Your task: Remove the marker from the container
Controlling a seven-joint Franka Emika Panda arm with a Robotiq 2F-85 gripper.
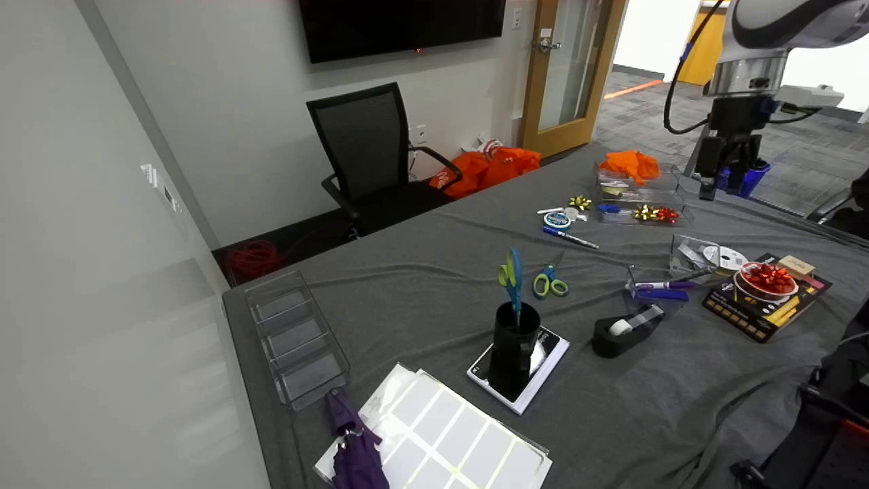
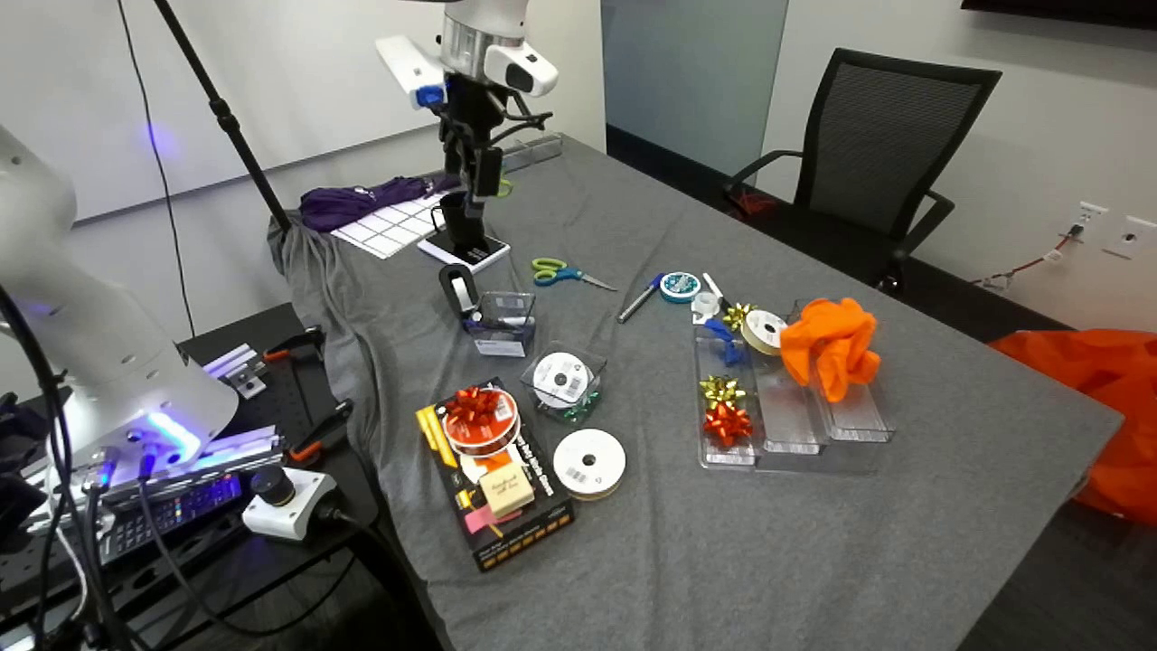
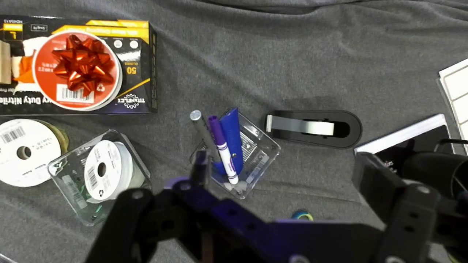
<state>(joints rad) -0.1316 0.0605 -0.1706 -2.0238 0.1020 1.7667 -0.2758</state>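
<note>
Wrist view: toward the left, a ribbon spool [image 3: 111, 171] sits in a clear box [image 3: 75, 197]; next, the purple marker [image 3: 224, 153] lies slanted inside its clear container [image 3: 261, 171]; then my claw [image 3: 287, 171], spread wide; then the tape dispenser [image 3: 314, 128]. In both exterior views my arm [image 1: 753, 75] points the claw down at a slight tilt above the surface [image 1: 434, 299].

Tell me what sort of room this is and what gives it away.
Most likely an office meeting room: a large dark screen hangs on the wall, a mesh-backed office chair stands beside the cloth-covered table, and there is a wood-framed glass door.
</note>
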